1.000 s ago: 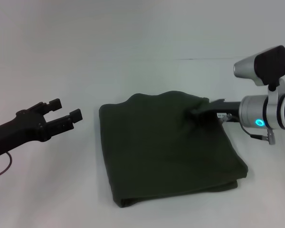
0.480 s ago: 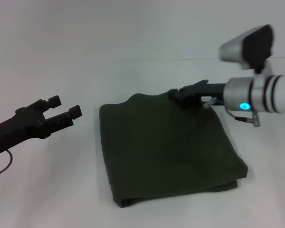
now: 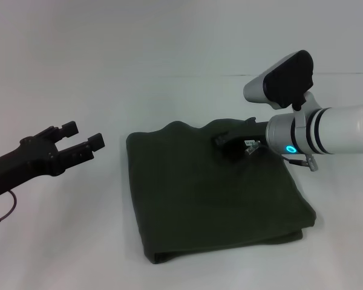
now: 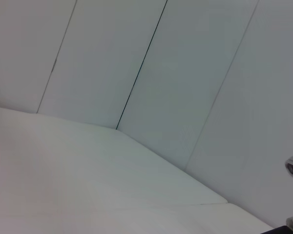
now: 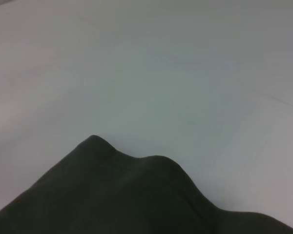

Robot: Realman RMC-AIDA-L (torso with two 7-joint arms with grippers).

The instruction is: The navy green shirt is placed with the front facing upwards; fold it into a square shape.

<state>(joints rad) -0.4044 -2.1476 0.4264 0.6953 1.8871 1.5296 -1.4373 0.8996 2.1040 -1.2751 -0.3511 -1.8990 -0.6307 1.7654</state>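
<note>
Already folded into a thick, roughly square bundle, the navy green shirt (image 3: 215, 190) lies on the smooth white table (image 3: 60, 229), its soft matte cloth showing stacked layers along the near edge and a rumpled far edge. The right gripper (image 3: 227, 147) sits over the shirt's far edge; whether its fingers are apart cannot be told. The left gripper (image 3: 85, 138) hangs well apart, off to the shirt's left, its blocky black fingers spread.

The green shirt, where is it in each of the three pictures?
Head view: the green shirt lies folded mid-table, right hand over its far edge.
Left wrist view: not in it.
Right wrist view: its bumpy far edge fills the bottom.
Shared landmark: the white table.
</note>
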